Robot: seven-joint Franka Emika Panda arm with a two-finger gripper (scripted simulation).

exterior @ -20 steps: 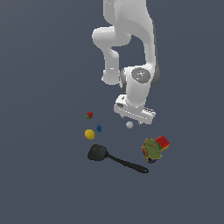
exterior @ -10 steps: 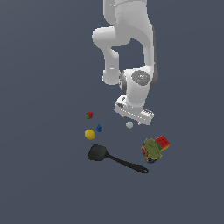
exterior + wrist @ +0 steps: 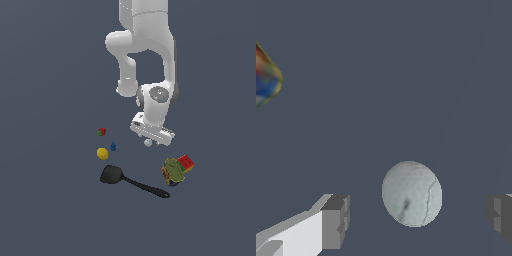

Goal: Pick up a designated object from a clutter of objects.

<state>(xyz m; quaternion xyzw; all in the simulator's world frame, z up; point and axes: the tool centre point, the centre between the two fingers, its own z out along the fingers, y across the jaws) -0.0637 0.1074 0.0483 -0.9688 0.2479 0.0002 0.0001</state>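
Observation:
The designated object, a small pale-grey ball [image 3: 148, 143], lies on the dark floor directly under my gripper [image 3: 150, 138]. In the wrist view the ball [image 3: 412, 193] sits between my two grey fingertips [image 3: 336, 222], closer to one than the other, and touches neither. The gripper [image 3: 418, 220] is open and holds nothing. The clutter of objects spreads around it: a red strawberry [image 3: 102, 131], a blue teardrop [image 3: 113, 146] and a yellow ball [image 3: 102, 153] on the exterior view's left.
A black spatula [image 3: 132, 181] lies in front of the ball. A colourful cube [image 3: 185, 162] and a green-yellow lump [image 3: 173, 171] sit on the exterior view's right. A blurred colourful object [image 3: 266, 75] shows at the wrist view's edge.
The arm has come down a little, bringing the hand closer over the pale ball. The ball and the other items have not moved.

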